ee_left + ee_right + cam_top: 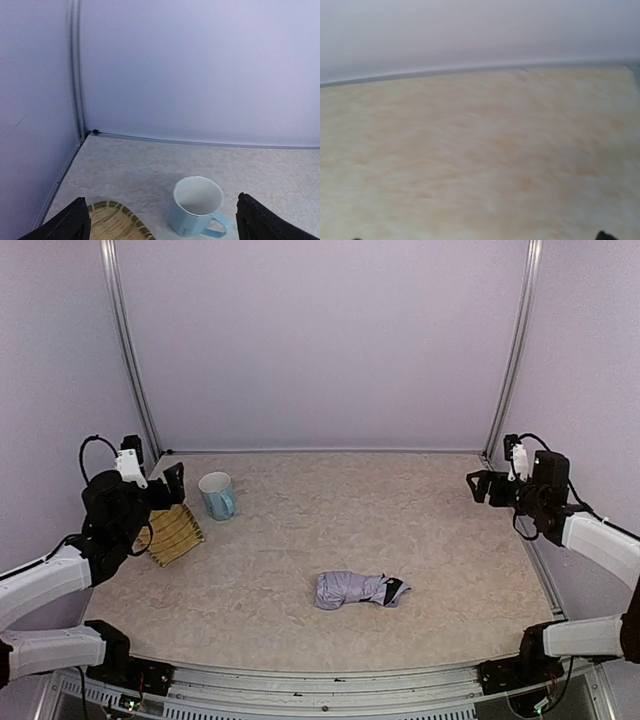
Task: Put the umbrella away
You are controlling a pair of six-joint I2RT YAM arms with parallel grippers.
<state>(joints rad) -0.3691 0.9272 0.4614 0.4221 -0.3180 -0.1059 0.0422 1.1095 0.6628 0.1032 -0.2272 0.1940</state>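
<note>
Left gripper [172,483] hangs above the left side of the table [400,510] and touches no object. In the left wrist view its 2 fingers [67,225] sit at opposite lower corners of the frame. They are spread wide with nothing clamped between them, so the gripper is released.

A woven yellow tray [172,533] lies flat on the table at the left side, just on the near side of this gripper in the top view. A pale blue mug [217,495] stands upright just right of the tray. Its white interior faces up and its handle points toward the near right. Whether mug and tray touch cannot be told.

The umbrella [358,590] lies on its side on the table, slightly right of centre and toward the near edge. It is collapsed into a short, bunched lavender bundle with a black part at its right end. It is well apart from the mug, the tray and both grippers.

Right gripper [482,487] is raised over the right edge of the table and points inward. The right wrist view is blurred. Only 2 dark tips show at its bottom corners, so the fingers appear spread and hold nothing.
</note>
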